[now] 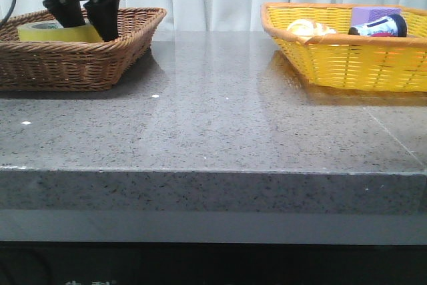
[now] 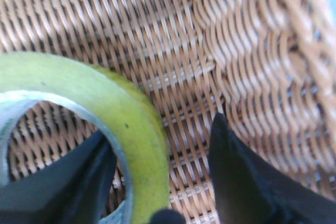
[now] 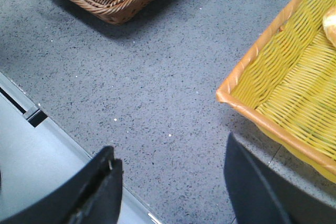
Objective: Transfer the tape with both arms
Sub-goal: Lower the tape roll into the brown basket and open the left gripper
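The tape (image 1: pixel 47 32), a wide yellow roll, lies flat in the brown wicker basket (image 1: pixel 80 65) at the back left. My left gripper (image 1: pixel 88 23) reaches down into that basket. In the left wrist view the tape (image 2: pixel 123 114) has one finger (image 2: pixel 73 177) inside its core and the other finger (image 2: pixel 236 171) outside, so the left gripper (image 2: pixel 160 127) is open astride the roll's wall, with a gap on the outer side. My right gripper (image 3: pixel 169 145) hangs open over bare grey table, with nothing between its fingers. It does not show in the front view.
A yellow woven basket (image 1: pixel 347 65) stands at the back right, holding a purple block (image 1: pixel 373 15), a black-capped tube (image 1: pixel 380 28) and a pale round item (image 1: pixel 308 29). In the right wrist view the yellow basket's rim (image 3: pixel 252 108) is close by. The table's front edge (image 1: pixel 213 173) runs across.
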Available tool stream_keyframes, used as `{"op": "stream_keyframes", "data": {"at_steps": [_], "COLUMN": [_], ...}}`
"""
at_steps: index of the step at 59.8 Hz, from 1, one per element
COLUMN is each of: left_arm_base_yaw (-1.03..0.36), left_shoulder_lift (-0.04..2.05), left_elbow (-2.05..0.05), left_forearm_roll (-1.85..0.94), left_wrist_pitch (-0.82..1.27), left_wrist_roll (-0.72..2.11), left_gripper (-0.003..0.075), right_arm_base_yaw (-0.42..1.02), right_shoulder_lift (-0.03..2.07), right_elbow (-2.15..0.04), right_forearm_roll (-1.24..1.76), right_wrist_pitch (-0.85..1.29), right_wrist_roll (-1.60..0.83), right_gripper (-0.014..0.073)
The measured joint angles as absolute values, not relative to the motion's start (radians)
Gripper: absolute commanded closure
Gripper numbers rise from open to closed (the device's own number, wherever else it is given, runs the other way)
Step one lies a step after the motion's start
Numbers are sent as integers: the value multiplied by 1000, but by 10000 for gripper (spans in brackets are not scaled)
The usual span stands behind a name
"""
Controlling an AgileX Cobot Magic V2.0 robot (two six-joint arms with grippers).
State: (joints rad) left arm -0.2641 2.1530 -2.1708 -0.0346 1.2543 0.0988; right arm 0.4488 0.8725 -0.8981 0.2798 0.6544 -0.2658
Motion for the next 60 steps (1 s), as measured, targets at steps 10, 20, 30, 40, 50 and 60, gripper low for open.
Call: {"op": "stream_keyframes", "data": {"at_steps": [10, 20, 30, 40, 50, 60], "left_arm_base_yaw": [-264, -264, -292, -351, -407, -436], "left_shoulder_lift": [2073, 1937, 1762, 1584, 1390, 1191], "left_elbow": [-2191, -2191, -2103, -1901, -1654, -1420], "left_forearm_roll": [-38, -44, -51, -57, -59, -59], "left_wrist_pitch": [1254, 1254, 1255, 1261, 1239, 1170], "left_wrist_roll": [78, 71, 71, 71, 71, 71], "left_gripper": [314, 314, 314, 314, 314, 314], "right_arm_base_yaw": [449, 449, 449, 449, 449, 449], "right_shoulder_lift": [872, 872, 872, 872, 872, 872], "right_elbow": [-898, -898, -898, -898, -898, -898], "right_forearm_roll": [280, 280, 280, 280, 280, 280], "right_wrist_pitch": [654, 654, 654, 654, 654, 654], "right_wrist_roll": [-266, -266, -266, -266, -266, -266], "right_gripper": [140, 140, 140, 140, 140, 140]}}
